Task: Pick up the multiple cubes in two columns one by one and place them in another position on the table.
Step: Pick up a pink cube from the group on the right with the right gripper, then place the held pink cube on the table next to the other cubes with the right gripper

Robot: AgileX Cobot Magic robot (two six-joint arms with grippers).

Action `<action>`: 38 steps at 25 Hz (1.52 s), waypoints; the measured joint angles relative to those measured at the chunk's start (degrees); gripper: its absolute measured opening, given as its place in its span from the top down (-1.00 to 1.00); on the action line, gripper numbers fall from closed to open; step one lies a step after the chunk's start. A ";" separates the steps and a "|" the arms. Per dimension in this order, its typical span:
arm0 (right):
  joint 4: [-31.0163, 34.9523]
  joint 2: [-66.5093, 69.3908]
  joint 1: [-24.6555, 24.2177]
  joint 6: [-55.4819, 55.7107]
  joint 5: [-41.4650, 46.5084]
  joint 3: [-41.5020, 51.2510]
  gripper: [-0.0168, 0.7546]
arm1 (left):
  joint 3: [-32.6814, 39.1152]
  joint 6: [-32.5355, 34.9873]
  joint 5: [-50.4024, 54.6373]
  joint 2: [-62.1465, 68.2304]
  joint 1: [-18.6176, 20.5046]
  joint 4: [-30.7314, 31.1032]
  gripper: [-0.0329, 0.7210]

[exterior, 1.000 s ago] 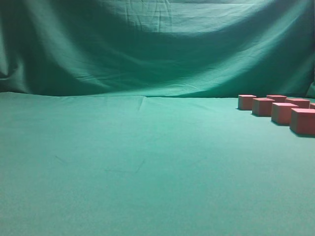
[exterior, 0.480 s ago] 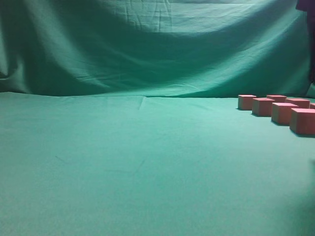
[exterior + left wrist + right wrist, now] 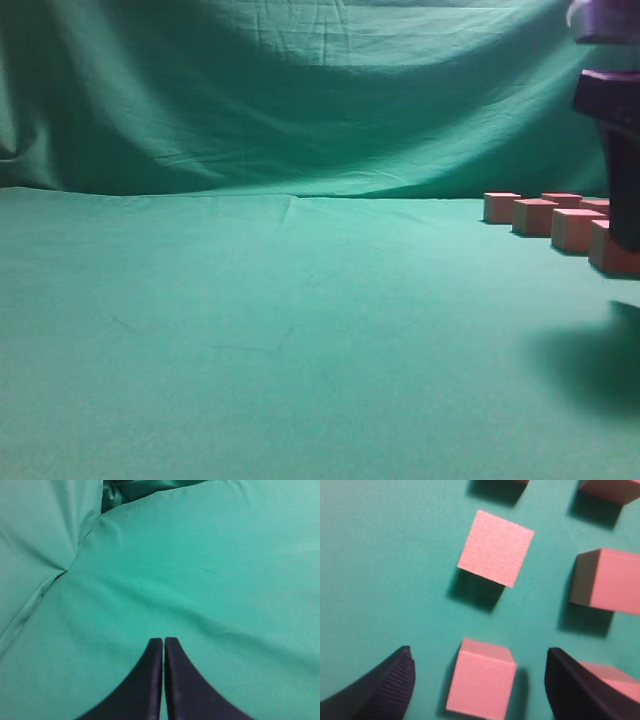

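Observation:
Several pink cubes stand in two columns at the right of the table (image 3: pixel 300 330): the far one (image 3: pixel 501 207), the one behind it (image 3: pixel 534 216), a nearer one (image 3: pixel 574 229). My right arm (image 3: pixel 612 120) hangs over the nearest cube (image 3: pixel 608 256) and hides part of it. In the right wrist view my right gripper (image 3: pixel 479 667) is open, its dark fingers wide on either side of one cube (image 3: pixel 481 682) without touching it. Another cube (image 3: pixel 495 547) lies ahead and one more (image 3: pixel 607 580) to the right. My left gripper (image 3: pixel 163 640) is shut over bare cloth.
A wrinkled green backdrop (image 3: pixel 300 90) rises behind the table. The right arm's shadow (image 3: pixel 590 365) falls on the cloth at the lower right. A cube (image 3: pixel 612 677) sits close beside the right finger. Cloth folds (image 3: pixel 65 570) show in the left wrist view.
My right arm has come into the exterior view from the top right and lowered over the nearest cubes, casting a shadow on the cloth. The cubes have not moved.

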 joint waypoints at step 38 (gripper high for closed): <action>12.43 21.96 7.27 -35.52 30.39 -47.59 0.28 | 0.00 0.00 0.00 0.00 0.00 0.00 0.91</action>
